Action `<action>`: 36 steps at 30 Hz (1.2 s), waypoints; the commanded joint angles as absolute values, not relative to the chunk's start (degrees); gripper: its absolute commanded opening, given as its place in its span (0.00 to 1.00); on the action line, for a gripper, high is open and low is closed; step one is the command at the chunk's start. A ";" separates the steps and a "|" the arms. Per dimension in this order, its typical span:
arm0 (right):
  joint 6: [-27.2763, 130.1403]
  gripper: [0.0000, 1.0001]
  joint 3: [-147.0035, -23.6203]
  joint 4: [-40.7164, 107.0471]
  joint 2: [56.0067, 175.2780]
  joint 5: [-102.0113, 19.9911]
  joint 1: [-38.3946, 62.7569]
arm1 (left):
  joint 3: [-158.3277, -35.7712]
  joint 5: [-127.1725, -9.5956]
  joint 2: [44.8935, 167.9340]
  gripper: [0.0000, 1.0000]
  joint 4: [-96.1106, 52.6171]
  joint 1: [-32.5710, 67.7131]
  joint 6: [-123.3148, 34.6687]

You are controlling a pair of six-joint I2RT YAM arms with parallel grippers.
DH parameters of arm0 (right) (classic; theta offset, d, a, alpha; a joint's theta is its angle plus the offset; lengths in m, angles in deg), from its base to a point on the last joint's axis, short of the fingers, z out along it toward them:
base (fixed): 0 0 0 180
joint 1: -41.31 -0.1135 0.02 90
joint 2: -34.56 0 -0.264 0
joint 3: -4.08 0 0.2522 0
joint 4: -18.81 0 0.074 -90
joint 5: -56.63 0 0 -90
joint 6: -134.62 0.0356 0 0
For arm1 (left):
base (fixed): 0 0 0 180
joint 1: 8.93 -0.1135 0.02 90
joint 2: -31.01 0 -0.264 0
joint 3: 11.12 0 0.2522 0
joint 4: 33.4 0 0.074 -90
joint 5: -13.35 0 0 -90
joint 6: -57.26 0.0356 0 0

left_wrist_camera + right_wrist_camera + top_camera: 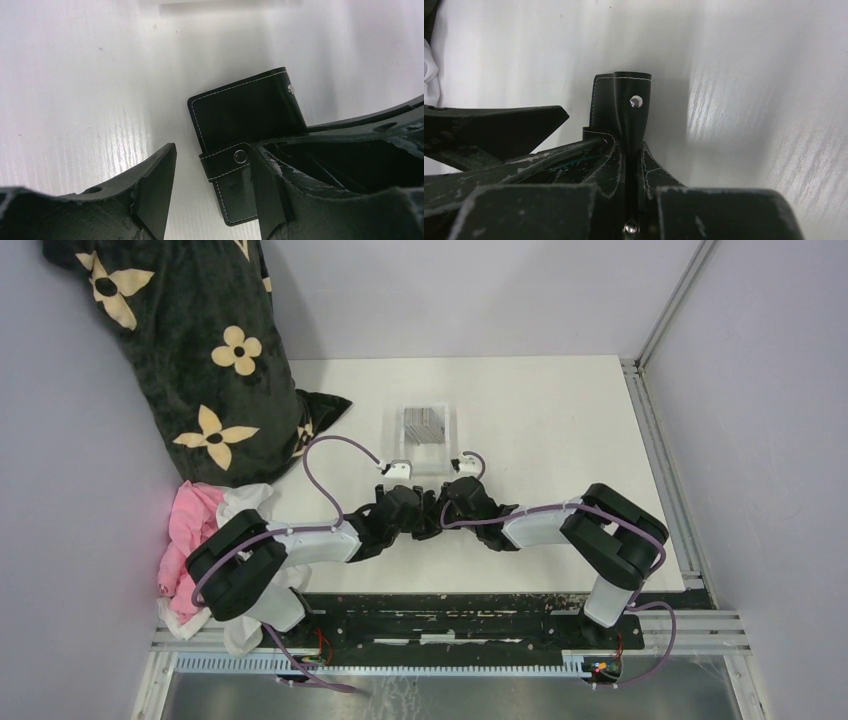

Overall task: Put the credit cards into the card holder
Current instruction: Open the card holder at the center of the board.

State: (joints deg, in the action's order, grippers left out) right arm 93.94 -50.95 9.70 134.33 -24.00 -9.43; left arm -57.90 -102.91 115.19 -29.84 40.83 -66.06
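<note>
The black card holder (245,112) lies closed on the white table, its snap tab buttoned. My left gripper (212,195) is open, and the holder's near end lies between its fingers, close against the right finger (270,195). My right gripper (634,167) is shut on the card holder (621,97), pinching its edge at the snap tab. In the top view both grippers, left (415,518) and right (445,512), meet at the table's near middle and hide the holder. The grey credit cards (426,425) sit stacked in a clear tray just beyond them.
The clear plastic tray (446,445) stands behind the grippers. A black blanket with cream flowers (190,350) fills the back left. Pink and white cloth (200,530) lies at the left edge by the left arm. A metal rail (660,460) runs along the right side.
</note>
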 commanded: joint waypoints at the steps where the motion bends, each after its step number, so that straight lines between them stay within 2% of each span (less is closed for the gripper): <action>1: 91.18 0.01 -51.35 14.84 132.65 -22.73 -10.01 | -60.21 -104.99 116.65 0.63 -30.28 41.13 -64.11; 9: 90.95 0.01 -51.16 15.73 132.07 -22.32 -10.11 | -61.43 -105.66 118.43 0.65 -27.95 41.20 -64.69; 23: 92.10 0.01 -50.81 15.34 132.30 -21.90 -10.11 | -52.71 -108.32 109.27 0.64 -31.32 46.63 -62.73; 36: 92.38 0.01 -51.47 16.09 132.71 -22.77 -10.11 | -53.98 -123.42 120.33 0.64 -39.06 52.73 -54.68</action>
State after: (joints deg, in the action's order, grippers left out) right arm 92.98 -50.98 12.49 132.97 -23.17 -9.67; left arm -53.11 -115.87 116.26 -34.34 51.91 -59.99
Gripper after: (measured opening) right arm 0.069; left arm 0.644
